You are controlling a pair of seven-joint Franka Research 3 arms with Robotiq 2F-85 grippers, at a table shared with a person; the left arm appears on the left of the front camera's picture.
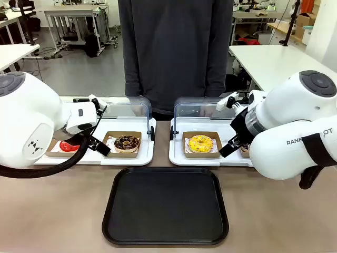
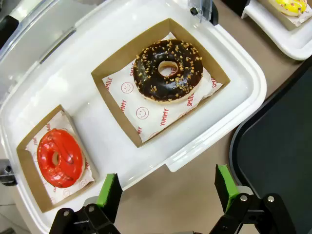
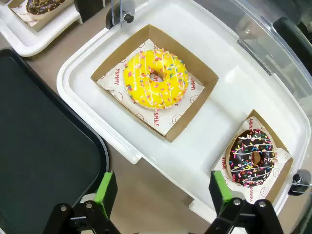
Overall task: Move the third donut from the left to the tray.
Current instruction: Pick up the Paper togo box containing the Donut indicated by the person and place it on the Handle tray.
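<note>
While the yellow donut [image 3: 155, 79] sits in its cardboard holder [image 3: 192, 61], my right end effector [image 3: 161, 184] and left end effector [image 2: 167, 187] hover released, empty.

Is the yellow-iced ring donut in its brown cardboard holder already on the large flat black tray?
No: the yellow-iced ring donut sits inside a white plastic tray, beside the large black tray.

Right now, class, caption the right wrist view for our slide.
Open right gripper facing the yellow donut, black tray alongside.
</note>
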